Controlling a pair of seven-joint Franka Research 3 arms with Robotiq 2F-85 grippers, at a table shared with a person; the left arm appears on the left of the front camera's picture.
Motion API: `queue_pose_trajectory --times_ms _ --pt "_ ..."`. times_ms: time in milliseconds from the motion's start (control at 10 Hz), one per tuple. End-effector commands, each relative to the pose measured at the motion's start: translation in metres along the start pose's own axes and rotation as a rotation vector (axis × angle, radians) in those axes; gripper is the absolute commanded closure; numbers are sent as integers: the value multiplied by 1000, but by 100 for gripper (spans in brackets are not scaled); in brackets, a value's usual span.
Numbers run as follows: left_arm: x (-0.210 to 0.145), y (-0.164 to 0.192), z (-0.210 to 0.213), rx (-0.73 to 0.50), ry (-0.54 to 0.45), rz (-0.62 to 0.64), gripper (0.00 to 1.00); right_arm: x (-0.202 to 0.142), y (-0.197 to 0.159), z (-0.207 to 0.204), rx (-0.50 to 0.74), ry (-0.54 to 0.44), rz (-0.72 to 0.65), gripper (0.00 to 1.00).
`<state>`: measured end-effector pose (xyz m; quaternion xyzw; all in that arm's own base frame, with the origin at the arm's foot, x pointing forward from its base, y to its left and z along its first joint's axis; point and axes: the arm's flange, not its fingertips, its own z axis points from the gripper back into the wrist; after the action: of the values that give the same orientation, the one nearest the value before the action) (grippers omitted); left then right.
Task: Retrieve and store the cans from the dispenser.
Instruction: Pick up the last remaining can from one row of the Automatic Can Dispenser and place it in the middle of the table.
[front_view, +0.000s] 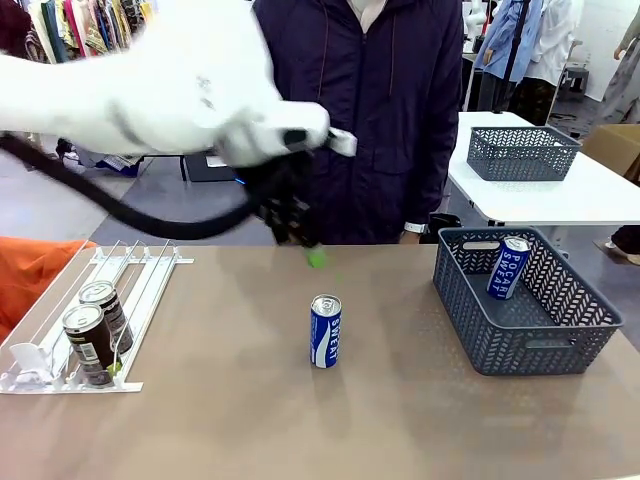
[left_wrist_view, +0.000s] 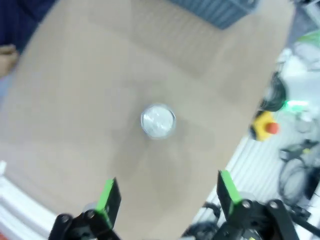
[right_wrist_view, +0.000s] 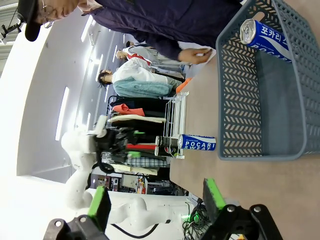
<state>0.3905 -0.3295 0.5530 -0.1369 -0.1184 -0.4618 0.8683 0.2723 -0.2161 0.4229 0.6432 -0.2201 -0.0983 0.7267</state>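
1. The left hand (left_wrist_view: 167, 196) hangs above the middle of the bench (front_view: 220, 410). Its green-padded fingers are spread wide with nothing between them, and it looks blurred in both the front view and its own wrist view.
2. In the left wrist view, the silver top of the upright blue can (front_view: 326, 331) lies ahead of the gap between those fingers, untouched. The can stands alone on the bench, between the dispenser and the grey basket and well apart from both.
3. The second blue can (front_view: 508, 266) leans tilted inside the grey basket (front_view: 530, 340) at the bench's right side, with its silver top uppermost.
4. The front brown can (front_view: 88, 348) stands upright near the front end of the dispenser (front_view: 150, 270) on the left of the bench. The rear brown can (front_view: 106, 308) stands just behind it, and I cannot tell whether they share a lane.
5. The right hand (right_wrist_view: 156, 201) is spread wide and empty. Its wrist view looks sideways along the bench at the basket and the upright blue can.
6. A person in a dark jacket (front_view: 380, 110) stands at the far side.
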Motion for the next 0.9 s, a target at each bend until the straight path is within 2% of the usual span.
queue_pose_trajectory --times_ms 0,300,500,600,700,800 --pt "-88 37 48 -97 -97 59 0 2 2 0 11 -5 24 0" --pt "-235 117 112 -353 -387 279 0 2 2 0 11 -5 24 0" --pt "-332 156 121 -441 -599 486 0 2 2 0 11 -5 24 0" --pt "-376 170 119 -436 -707 603 0 2 2 0 11 -5 24 0" --pt "-407 176 116 -479 -802 627 0 2 2 0 11 -5 24 0" --pt "-422 179 112 -473 -820 655 0 2 2 0 11 -5 24 0"
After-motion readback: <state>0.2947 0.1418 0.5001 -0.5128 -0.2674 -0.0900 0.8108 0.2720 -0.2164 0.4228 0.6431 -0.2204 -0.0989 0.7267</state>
